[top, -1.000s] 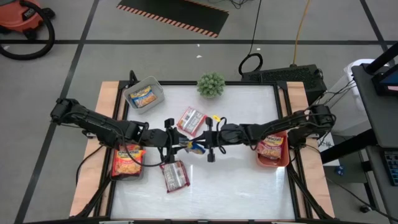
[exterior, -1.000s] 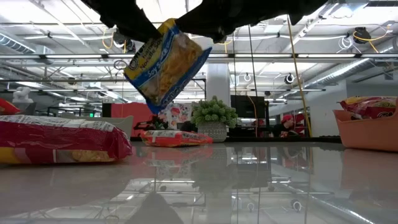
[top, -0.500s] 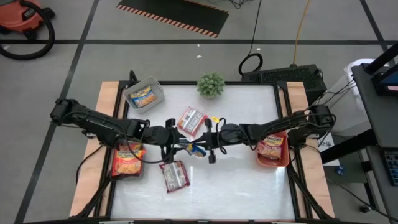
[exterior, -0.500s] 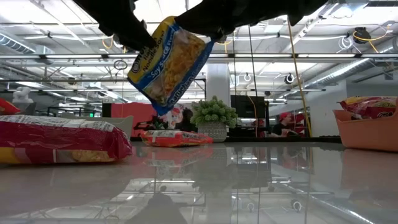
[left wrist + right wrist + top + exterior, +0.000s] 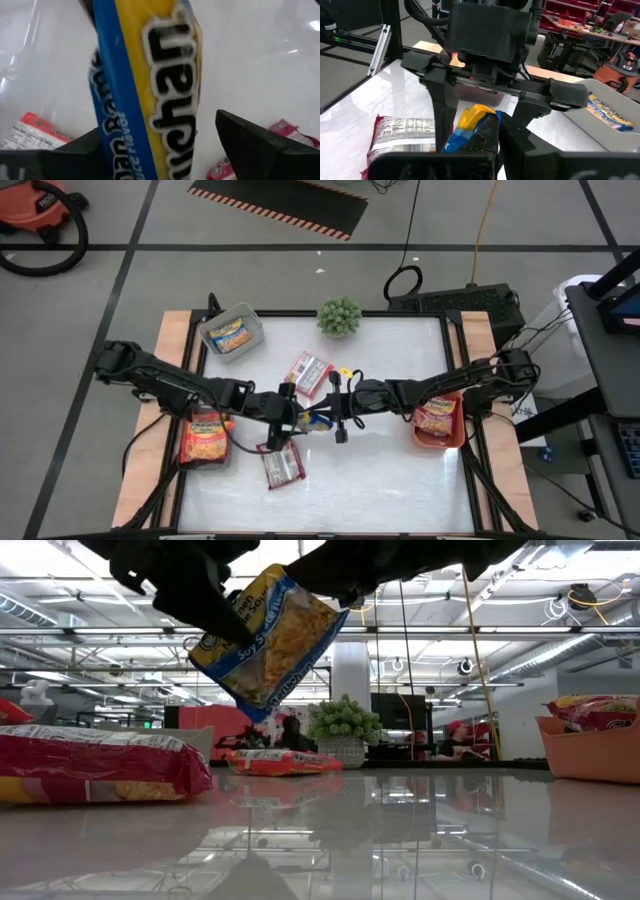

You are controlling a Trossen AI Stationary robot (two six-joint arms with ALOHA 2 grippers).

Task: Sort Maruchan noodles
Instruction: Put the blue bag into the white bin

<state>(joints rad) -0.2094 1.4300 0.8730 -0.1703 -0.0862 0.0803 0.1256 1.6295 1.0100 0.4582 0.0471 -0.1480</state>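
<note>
Mid-sort above table centre: the right gripper (image 5: pixel 322 418) is clamped on a yellow-and-blue Maruchan packet (image 5: pixel 265 640) as the left gripper (image 5: pixel 290 412) straddles it with fingers apart; packets already fill the ten-o'clock grey bin (image 5: pixel 247 321) and three-o'clock orange bin (image 5: pixel 440 440), while two red packets (image 5: pixel 308 372) remain loose.

White table (image 5: pixel 390 470): red packets (image 5: pixel 281 464), grey bin (image 5: pixel 231 332), orange bin (image 5: pixel 438 432), plant (image 5: pixel 339 316).
</note>
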